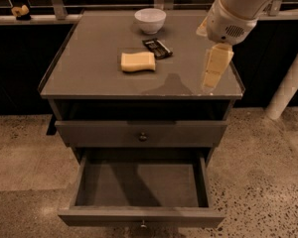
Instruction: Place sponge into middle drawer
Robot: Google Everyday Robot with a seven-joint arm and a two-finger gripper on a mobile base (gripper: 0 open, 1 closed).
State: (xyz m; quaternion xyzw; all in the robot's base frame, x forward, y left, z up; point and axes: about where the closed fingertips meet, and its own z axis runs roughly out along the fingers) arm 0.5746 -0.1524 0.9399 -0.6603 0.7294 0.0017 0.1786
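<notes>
- One sponge [137, 62] lies mid-worktop [89, 73], just beside one dark packet [157, 47]; one white bowl [150, 20] stands behind.
- Two drawers: upper drawer [141, 133] closed, middle drawer [141, 185] pulled out.
- One gripper [214, 76] hangs over the worktop's right edge, apart from the sponge; it is fully open.

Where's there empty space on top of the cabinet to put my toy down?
The cabinet top is bare from its left edge to the sponge, and along the front edge. The open middle drawer is bare too. Crowded: back middle, where bowl, dark packet and sponge sit close. The gripper hangs over the right front corner.
</notes>
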